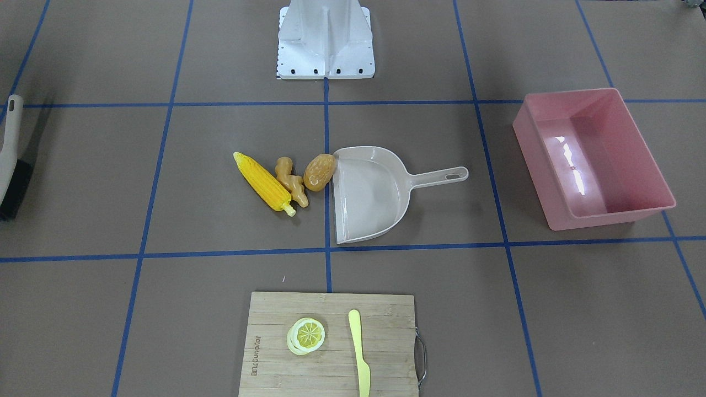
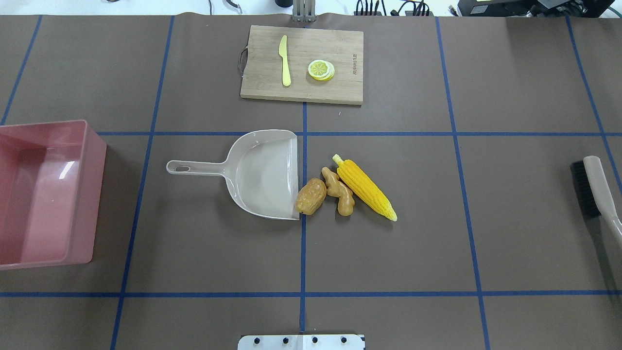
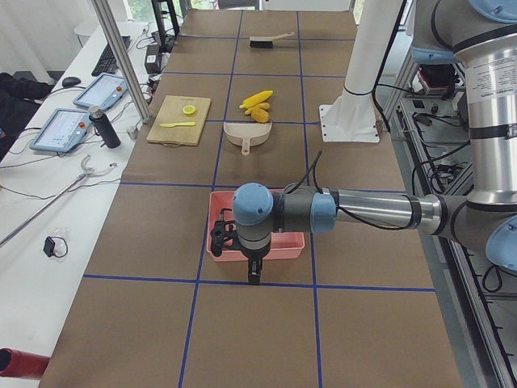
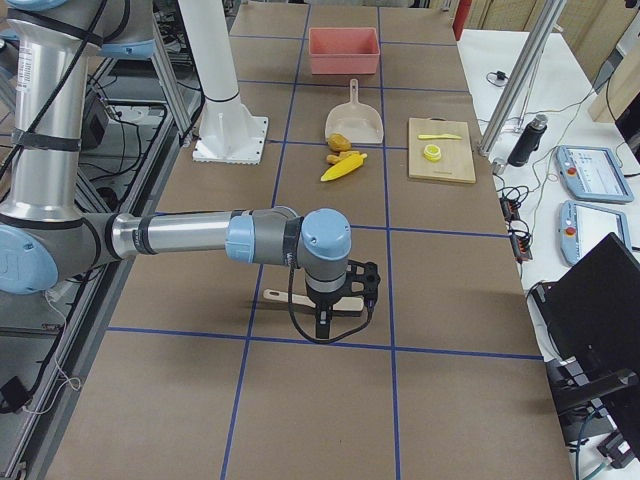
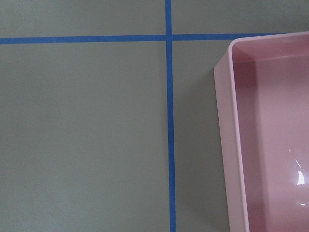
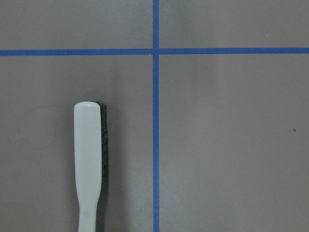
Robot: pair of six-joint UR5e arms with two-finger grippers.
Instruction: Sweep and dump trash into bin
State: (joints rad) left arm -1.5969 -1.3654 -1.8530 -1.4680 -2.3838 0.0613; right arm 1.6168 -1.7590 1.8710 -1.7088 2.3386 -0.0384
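The cutting board bears an unreadable brand stamp.

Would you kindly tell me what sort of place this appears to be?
Most likely a robotics lab, not a kitchen: the table is marked with a blue tape grid, a teach pendant lies on the side bench, and the corn cob is a toy.

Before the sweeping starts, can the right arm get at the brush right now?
Probably yes: the right end effector hangs just above the brush, and nothing rests on the handle or blocks the way down.

Left hand and right hand both point straight down
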